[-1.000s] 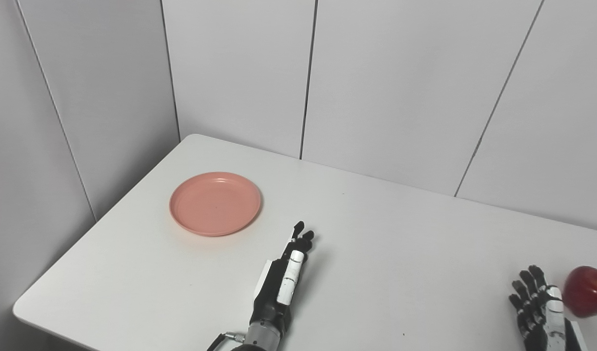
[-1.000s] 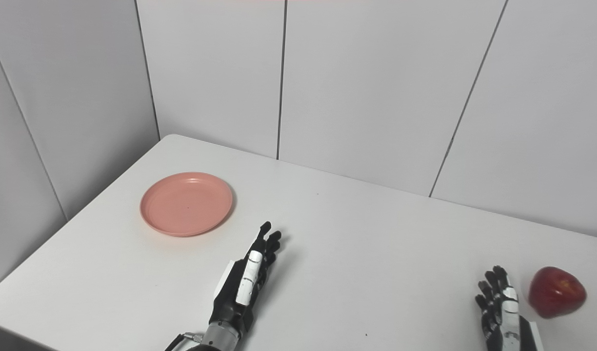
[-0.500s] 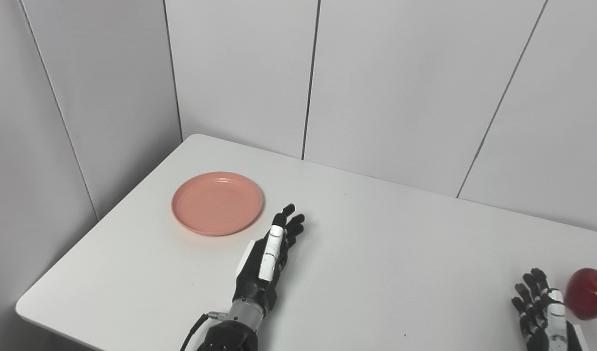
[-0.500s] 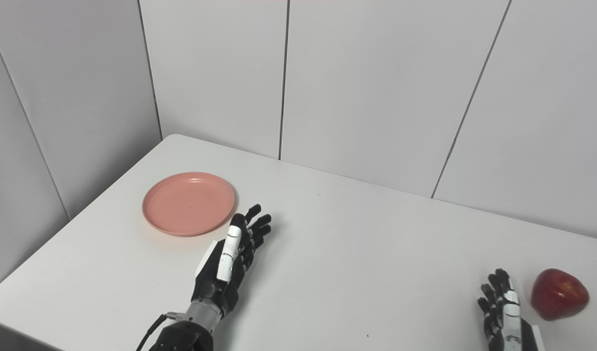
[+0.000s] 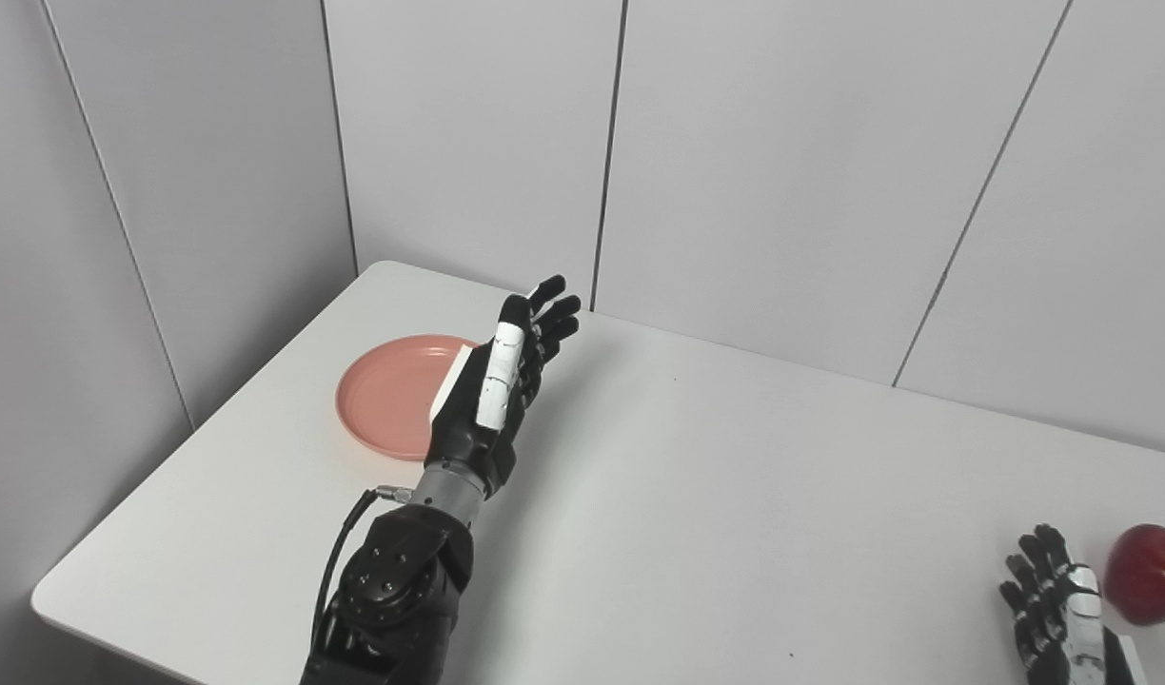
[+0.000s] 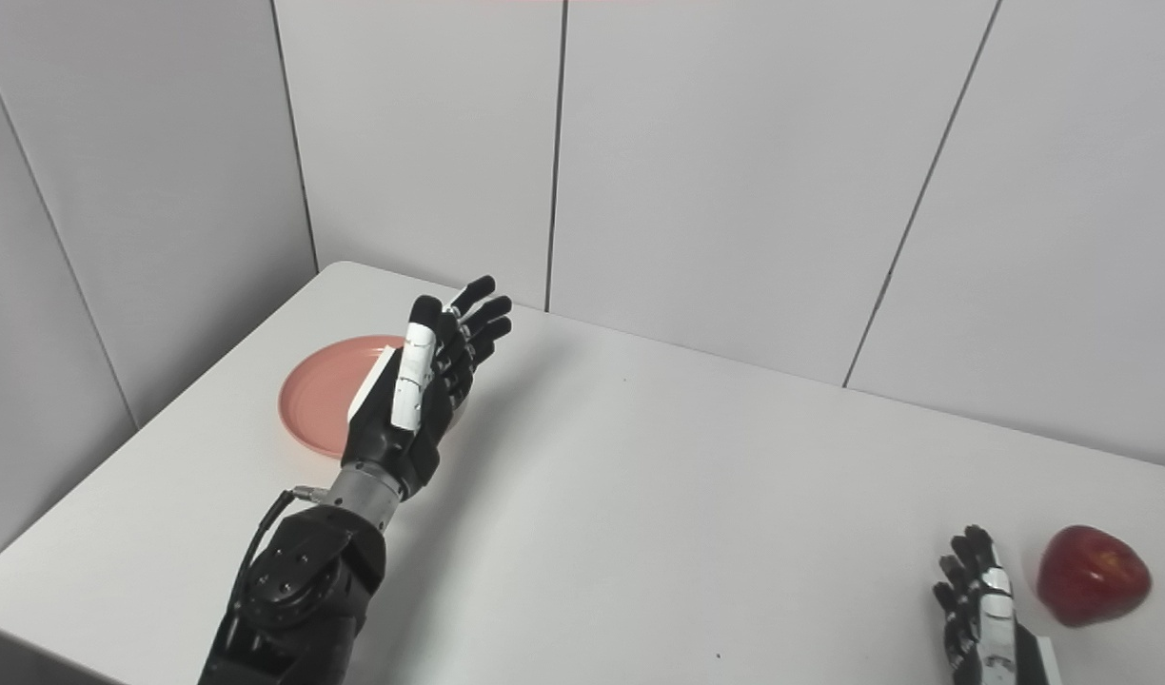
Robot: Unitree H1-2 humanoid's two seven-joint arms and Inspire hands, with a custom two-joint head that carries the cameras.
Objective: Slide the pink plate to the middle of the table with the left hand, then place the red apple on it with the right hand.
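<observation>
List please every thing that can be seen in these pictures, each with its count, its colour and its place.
plate: one, pink, on the table's left part toward the far corner; its right side is hidden behind the left hand.
apple: one, red, on the table at the near right, just right of the right hand.
table: one, white, fills the lower part of the view.
wall panels: several, pale grey, behind the table and along its left side.
left hand: one, black and white, open, raised in front of the plate's right side.
right hand: one, black and white, open, at the bottom right edge beside the apple.
</observation>
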